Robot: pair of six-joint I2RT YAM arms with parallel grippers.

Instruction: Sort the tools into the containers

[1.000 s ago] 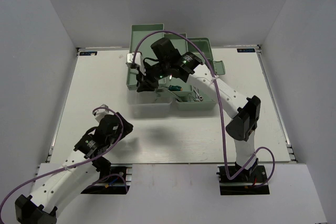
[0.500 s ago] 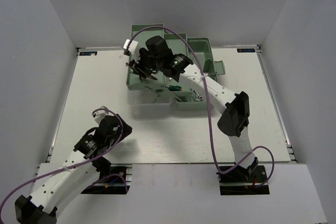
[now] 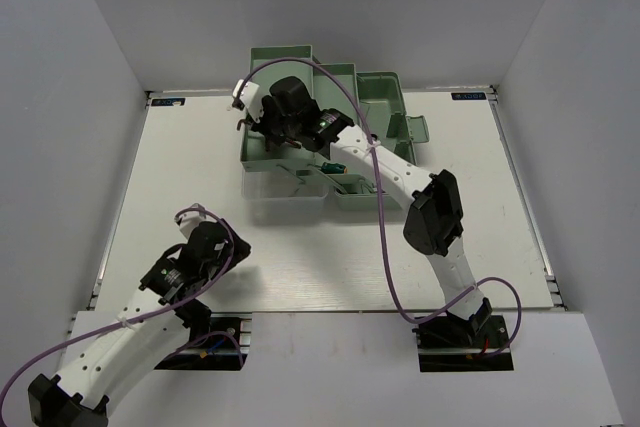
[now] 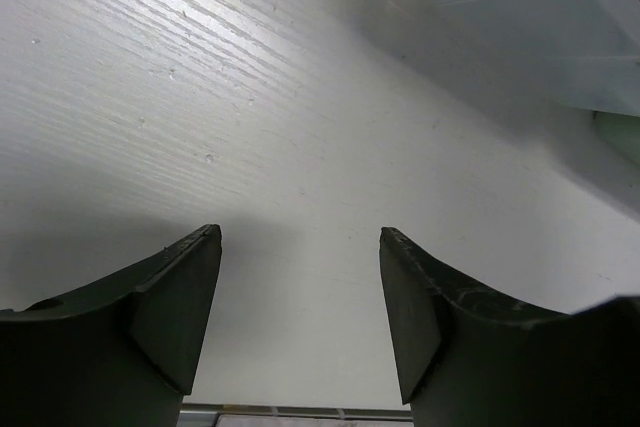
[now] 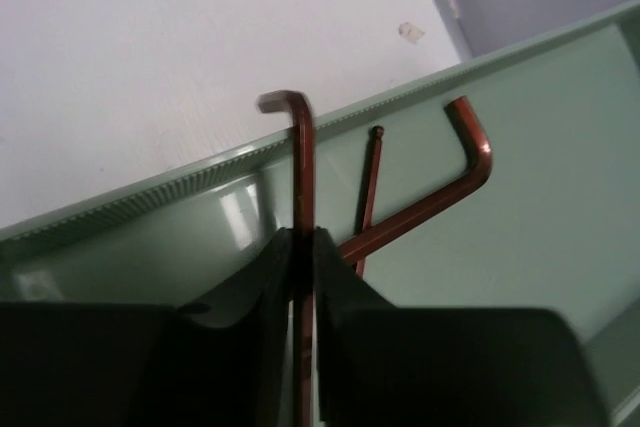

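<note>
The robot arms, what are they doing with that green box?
They are sorting tools into the toolbox. The right arm reaches over it, its jaws shut on a dark hex key held at the edge of a pale-green tray. A second hex key and a thin rod lie in that tray. The left arm hangs near its base, jaws open over the table, holding nothing.

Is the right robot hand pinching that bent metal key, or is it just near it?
Touching. In the right wrist view, the right gripper squeezes the hex key between both fingers, with no gap on either side.
</note>
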